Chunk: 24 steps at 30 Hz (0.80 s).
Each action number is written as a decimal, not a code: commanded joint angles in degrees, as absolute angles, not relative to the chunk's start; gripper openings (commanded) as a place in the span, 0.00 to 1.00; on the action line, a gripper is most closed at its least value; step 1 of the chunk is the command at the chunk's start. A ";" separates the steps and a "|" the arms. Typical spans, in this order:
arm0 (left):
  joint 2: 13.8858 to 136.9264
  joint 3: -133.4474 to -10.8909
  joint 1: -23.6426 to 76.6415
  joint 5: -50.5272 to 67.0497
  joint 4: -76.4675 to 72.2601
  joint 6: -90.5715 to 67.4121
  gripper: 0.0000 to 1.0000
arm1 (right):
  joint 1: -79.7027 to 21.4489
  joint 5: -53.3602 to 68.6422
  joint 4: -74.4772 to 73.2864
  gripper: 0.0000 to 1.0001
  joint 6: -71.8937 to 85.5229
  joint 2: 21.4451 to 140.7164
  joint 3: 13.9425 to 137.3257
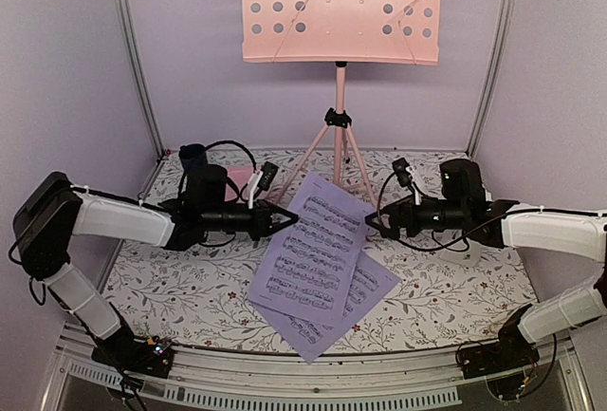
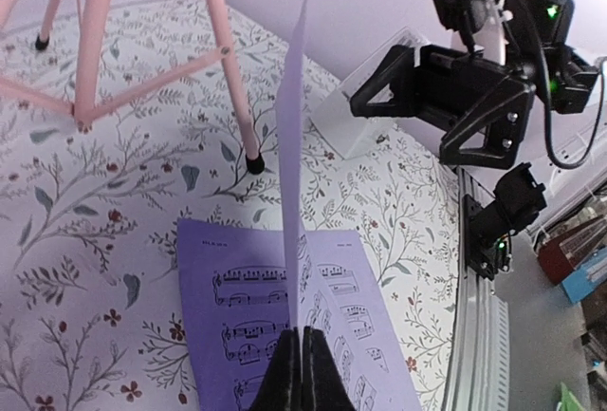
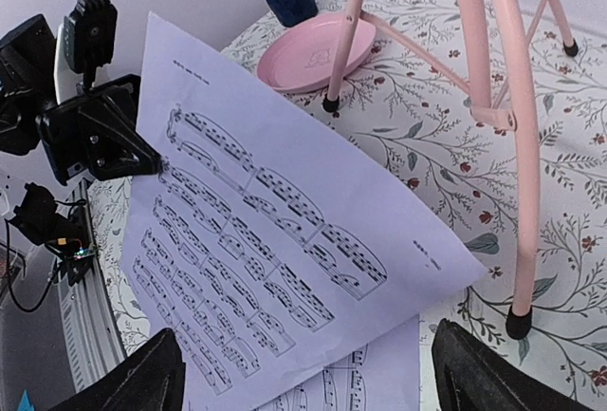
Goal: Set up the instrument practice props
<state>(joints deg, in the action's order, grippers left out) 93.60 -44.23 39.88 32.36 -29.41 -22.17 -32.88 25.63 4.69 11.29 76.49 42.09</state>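
Paper, thin and lavender-white, was what I had in hand: my left tool was pinched shut on the near edge of one sheet music page, which was lifted off the tabletop in the middle of the top view, between my two arms. My right tool stood wide open just beside the page's opposite edge, gripping nothing. A second page lay flat beneath, at lower centre.

I judged the page almost weightless and very limp. Held by one edge it would flap, it would crease or tear if tugged, and it would likely slide on a smooth desk. The best hold seemed to be a flat pinch on a margin, clear of the print, with a second hold on the opposite edge for tautness.

The pink music stand rose at upper centre, its perforated desk bare. As for writing, I could see staves of printed notes and a tiny line near one corner, too small to read; no brand showed anywhere
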 commanded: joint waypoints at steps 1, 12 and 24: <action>86.25 -43.61 40.36 31.28 -31.62 -14.37 0.00 | -31.90 26.34 14.34 0.96 13.86 68.71 36.35; 75.13 -45.32 40.34 33.56 -37.66 -12.15 0.00 | -31.73 25.73 21.44 0.99 14.68 59.13 31.76; 77.32 -49.89 39.83 41.02 -49.64 -21.08 0.00 | -32.17 37.17 37.59 0.99 11.89 63.57 33.72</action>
<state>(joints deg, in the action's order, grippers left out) 75.88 -48.29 39.86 36.91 -42.17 -16.67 -31.86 33.50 29.34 12.60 61.95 31.55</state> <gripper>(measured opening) 0.009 0.991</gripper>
